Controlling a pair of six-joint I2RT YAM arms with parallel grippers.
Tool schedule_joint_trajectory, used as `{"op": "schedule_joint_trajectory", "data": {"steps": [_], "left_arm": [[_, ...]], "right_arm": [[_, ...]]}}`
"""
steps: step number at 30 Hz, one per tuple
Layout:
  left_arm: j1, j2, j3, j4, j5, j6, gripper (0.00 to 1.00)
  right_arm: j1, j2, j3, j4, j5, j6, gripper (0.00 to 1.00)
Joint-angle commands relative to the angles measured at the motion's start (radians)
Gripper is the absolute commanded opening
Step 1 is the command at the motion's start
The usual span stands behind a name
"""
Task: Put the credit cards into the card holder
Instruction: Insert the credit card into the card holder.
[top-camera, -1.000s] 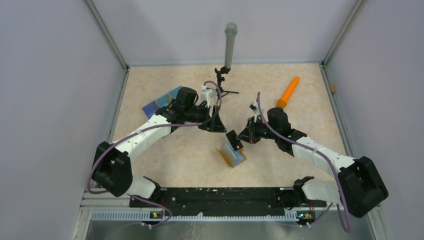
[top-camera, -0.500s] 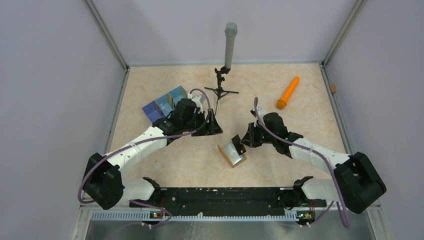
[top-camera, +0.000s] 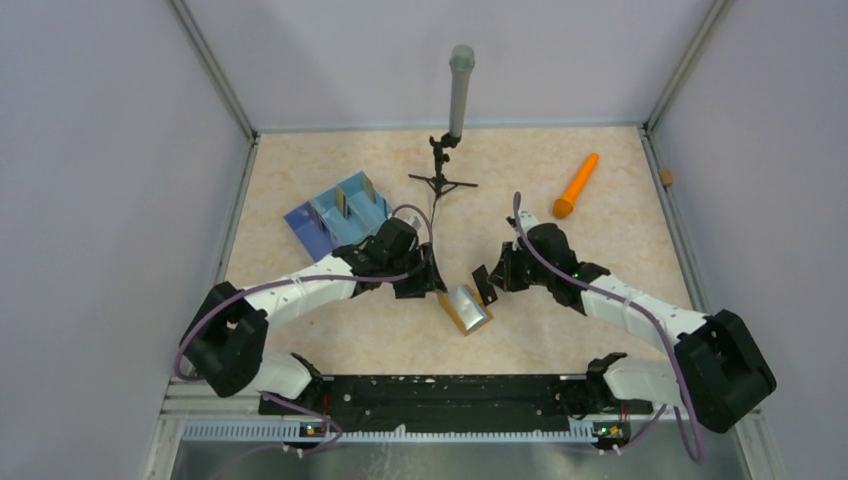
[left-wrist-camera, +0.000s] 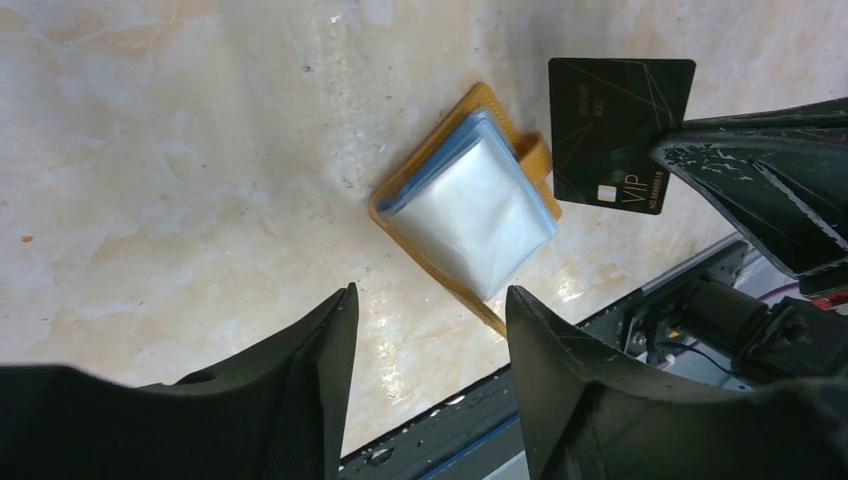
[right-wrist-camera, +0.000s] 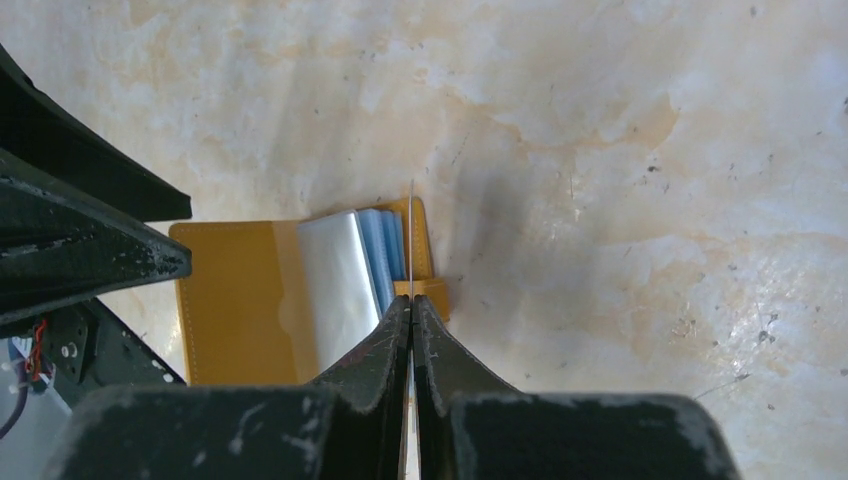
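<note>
The mustard-orange card holder (top-camera: 465, 308) stands partly open on the table, its clear and bluish sleeves facing up (left-wrist-camera: 470, 200). My right gripper (right-wrist-camera: 412, 305) is shut on a black credit card with gold lines (left-wrist-camera: 615, 130). In the right wrist view the card is edge-on (right-wrist-camera: 411, 240), just above the holder's right edge and snap tab. My left gripper (left-wrist-camera: 430, 330) is open and holds nothing. It hovers low at the holder's left side (top-camera: 432, 283), opposite the right gripper (top-camera: 490, 278). Two thin brownish cards (top-camera: 343, 200) stand on edge in the blue tray.
A blue divided tray (top-camera: 318, 228) sits at the back left, behind the left arm. A small tripod with a grey pole (top-camera: 458, 95) stands at the back centre. An orange cone-shaped stick (top-camera: 577, 186) lies at the back right. The arms' black base rail (top-camera: 430, 392) runs along the near edge.
The left gripper has come forward to the holder's side. The holder still stands partly open in a V. The right gripper kept the card, shifting slightly.
</note>
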Motion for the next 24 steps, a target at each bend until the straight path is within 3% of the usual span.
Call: {"op": "schedule_joint_trajectory", "data": {"steps": [1,15,24], "left_arm": [[-0.004,0.006,-0.028,0.016,-0.025,-0.014,0.56],[-0.004,0.015,-0.060,0.018,-0.043,0.000,0.23],[-0.003,0.024,-0.114,0.114,-0.123,0.021,0.17]], "right_arm": [[0.005,0.011,-0.022,0.040,-0.043,0.022,0.00],[0.005,0.014,-0.036,0.098,-0.154,0.105,0.00],[0.035,0.049,-0.069,0.213,-0.231,0.203,0.00]]}}
